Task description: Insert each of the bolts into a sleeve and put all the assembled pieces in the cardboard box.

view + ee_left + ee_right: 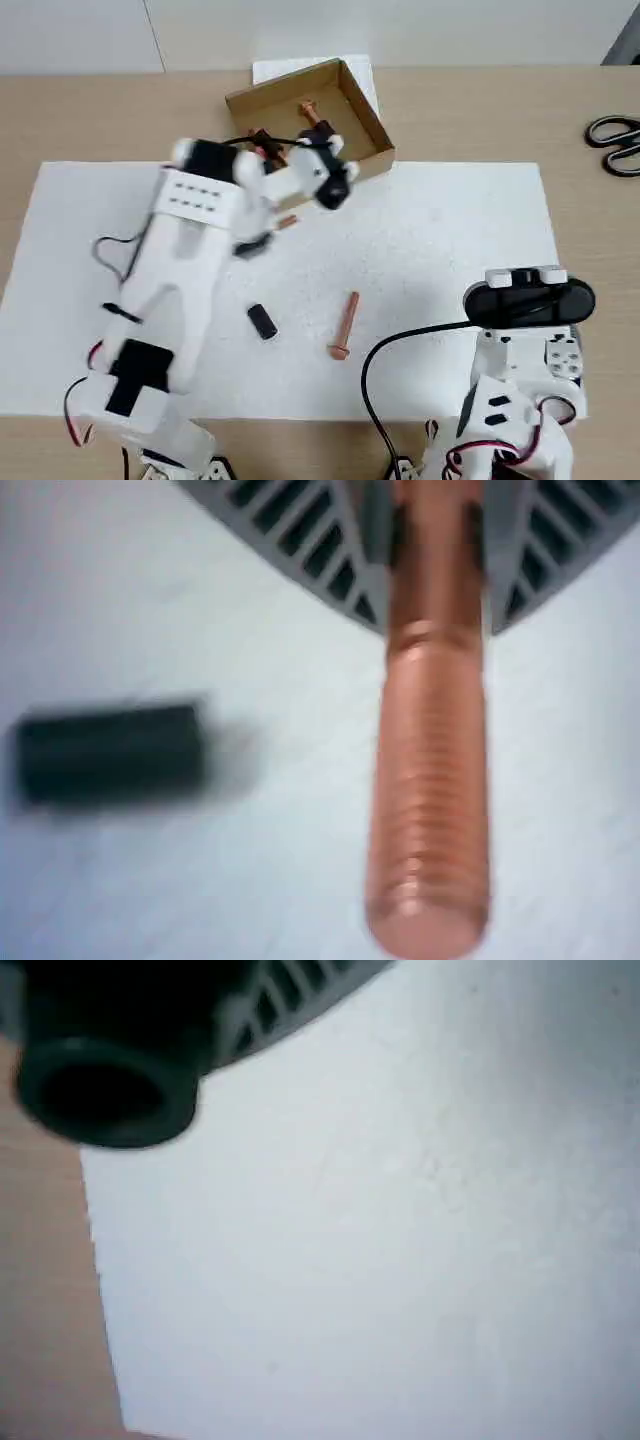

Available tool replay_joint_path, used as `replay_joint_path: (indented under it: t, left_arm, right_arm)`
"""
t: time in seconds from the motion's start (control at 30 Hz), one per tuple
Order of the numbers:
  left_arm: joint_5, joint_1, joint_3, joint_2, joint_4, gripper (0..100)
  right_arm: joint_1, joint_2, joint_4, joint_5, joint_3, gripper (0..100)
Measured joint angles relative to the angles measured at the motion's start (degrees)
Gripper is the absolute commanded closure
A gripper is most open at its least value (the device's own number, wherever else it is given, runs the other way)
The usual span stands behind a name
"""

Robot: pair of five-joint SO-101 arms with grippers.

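1. Progress: judging the job as partly done, with a first copper piece (310, 112) and a second copper piece (263, 147) lying inside the cardboard box (372, 115) at the far edge of the white mat (450, 250); not managing to tell from above whether either is wearing a sleeve.
2. Gripping the held bolt (430, 800) in the left pincer (437, 590), clenched on the plain upper shank, with the threaded end sticking out bare above the mat and no sleeve on it yet.
3. Clasping the held sleeve (105, 1095) in the right pincer (170, 1030), apparently clenched around it, with the open bore facing outward, above the mat's edge where the wooden worktop (100, 110) begins.
4. Keeping the two arms well apart in the high view, so reading this bolt and this sleeve as waiting to be brought together, not as mating.
5. Leaving a loose bolt (345, 325) and a loose sleeve (262, 322) flat on the mat, near each other but not touching, between the two arm bases.
6. Reckoning what is left:
   - joining the held pair and boxing it
   - picking up the loose pair, joining it and boxing that too
7. Ignoring the scissors (615, 145) lying off the mat, well away from everything.
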Motion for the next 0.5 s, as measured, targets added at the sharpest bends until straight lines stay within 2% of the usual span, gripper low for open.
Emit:
replay_joint_path:
  t: [0.13, 0.17, 0.33, 0.5]
  left_arm:
    - [-23.74, -7.03, 0.00, 0.00, 0.00, 99]
    - [-26.81, -8.26, 0.00, 0.00, 0.09, 99]
    - [-27.43, -12.40, 1.58, 0.00, -0.18, 99]
    - [-27.43, -12.75, 7.91, 0.00, -6.59, 99]
  right_arm:
    - [0.00, 0.00, 0.00, 0.00, 0.00, 99.4]
    - [0.00, 0.00, 0.00, 0.00, 0.00, 99.4]
    - [0.00, 0.00, 0.00, 0.00, 0.00, 99.4]
    - [0.00, 0.00, 0.00, 0.00, 0.00, 99.4]
